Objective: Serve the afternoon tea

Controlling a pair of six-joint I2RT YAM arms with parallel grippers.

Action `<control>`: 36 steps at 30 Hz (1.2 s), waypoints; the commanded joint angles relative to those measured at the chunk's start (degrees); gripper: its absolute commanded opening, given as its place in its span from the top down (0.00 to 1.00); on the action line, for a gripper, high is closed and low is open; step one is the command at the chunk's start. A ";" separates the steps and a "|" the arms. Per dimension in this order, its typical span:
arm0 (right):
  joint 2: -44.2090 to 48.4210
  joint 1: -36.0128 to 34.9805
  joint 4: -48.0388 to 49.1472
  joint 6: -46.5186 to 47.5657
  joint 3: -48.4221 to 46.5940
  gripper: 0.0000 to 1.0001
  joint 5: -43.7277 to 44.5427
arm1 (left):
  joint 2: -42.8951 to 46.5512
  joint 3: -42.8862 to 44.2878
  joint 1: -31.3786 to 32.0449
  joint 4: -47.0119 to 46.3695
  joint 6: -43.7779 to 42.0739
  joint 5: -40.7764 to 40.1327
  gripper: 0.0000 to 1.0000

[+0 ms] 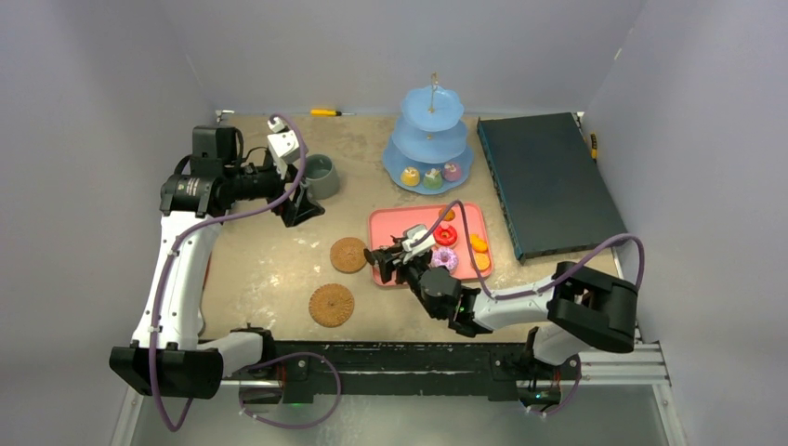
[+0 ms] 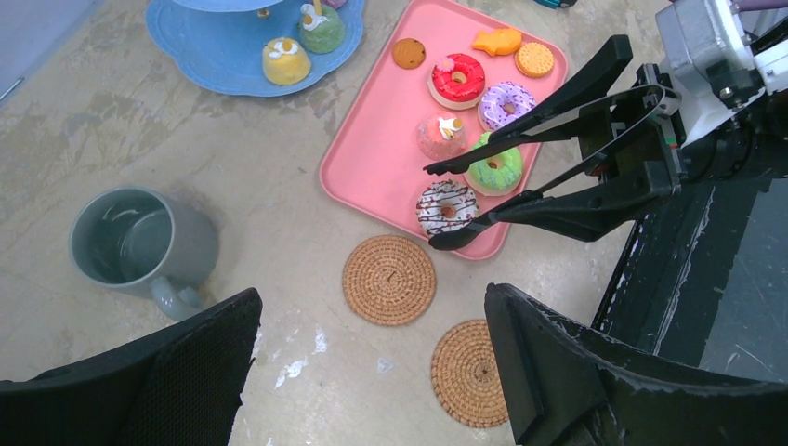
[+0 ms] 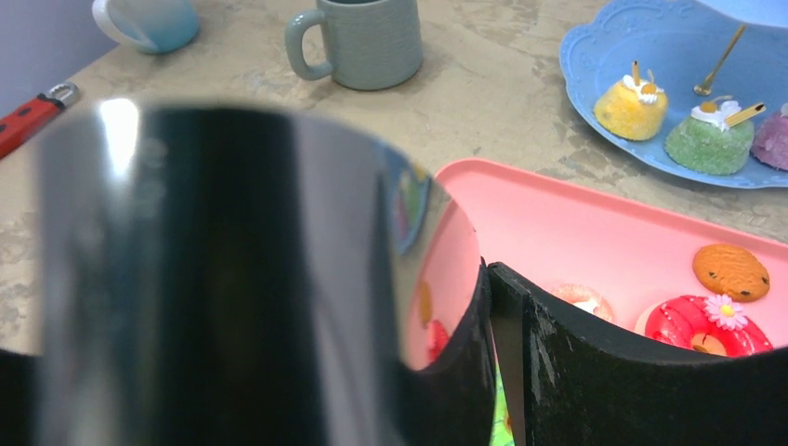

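Right gripper [image 1: 395,258]: jaws clamped on black metal tongs [image 2: 567,93]. The tongs' parted tips flank a white, chocolate-drizzled ring doughnut [image 2: 446,206] at the edge of the pink rectangular tray [image 2: 372,158].
Left gripper [image 2: 372,307]: jaws wide apart. The grey-green ceramic mug [image 2: 139,243] stands outside them.

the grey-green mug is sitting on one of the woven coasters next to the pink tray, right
Not quite. The grey-green mug stands on the bare table, apart from both woven coasters, which carry nothing. The coasters do lie next to the pink tray. The left wrist view shows it.
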State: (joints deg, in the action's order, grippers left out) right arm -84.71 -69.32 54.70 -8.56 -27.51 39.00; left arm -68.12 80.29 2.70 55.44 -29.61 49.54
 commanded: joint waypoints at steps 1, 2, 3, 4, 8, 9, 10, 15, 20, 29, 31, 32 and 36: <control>-0.97 0.03 3.43 -1.26 -0.09 0.28 -0.15 | 0.79 2.28 -0.21 0.19 -0.55 1.33 0.10; -1.09 0.01 3.57 -1.45 0.22 0.28 -0.09 | 0.79 2.27 -0.23 0.19 -0.62 1.29 0.10; -1.25 0.01 3.57 -1.66 0.56 0.28 -0.07 | 0.79 2.24 -0.24 0.24 -0.57 1.30 0.10; -1.48 0.06 3.64 -2.01 0.88 0.28 -0.07 | 0.84 2.24 -0.23 0.28 -0.57 1.28 0.10; -1.98 0.09 3.71 -3.07 1.99 0.28 0.35 | 0.71 2.17 -0.24 0.28 -0.58 1.34 0.10; -2.08 0.08 3.75 -3.38 2.32 0.29 0.45 | 0.71 2.09 -0.22 0.24 -0.54 1.43 0.10; -2.16 0.11 3.79 -3.61 2.63 0.29 0.63 | 0.66 2.08 -0.19 0.25 -0.47 1.48 0.10; -3.01 0.14 4.55 -4.13 3.04 0.33 0.76 | 0.40 1.98 -0.24 -0.09 -0.16 1.65 0.10; -2.22 0.18 6.65 -1.80 2.32 0.44 1.03 | 0.46 1.97 -0.16 0.08 -0.13 1.50 0.10; 6.58 8.76 6.47 1.71 -1.07 0.50 -3.57 | 0.18 1.98 -0.23 0.19 -0.25 1.59 0.10; 7.84 12.42 6.67 2.55 -2.46 0.50 -5.55 | 0.09 2.02 -0.22 0.11 -0.09 1.55 0.10; 8.08 14.23 6.72 3.42 -3.51 0.50 -6.37 | 0.09 1.98 -0.24 -0.05 -0.03 1.60 0.10; 7.55 21.10 5.54 5.28 -8.45 0.50 -10.13 | 0.17 2.04 -0.24 -0.07 0.15 1.49 0.10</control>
State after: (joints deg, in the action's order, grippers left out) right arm -77.69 -53.15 58.04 -6.31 -30.46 33.76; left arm -68.14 80.38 2.70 55.42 -29.58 49.58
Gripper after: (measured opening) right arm 0.538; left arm 0.898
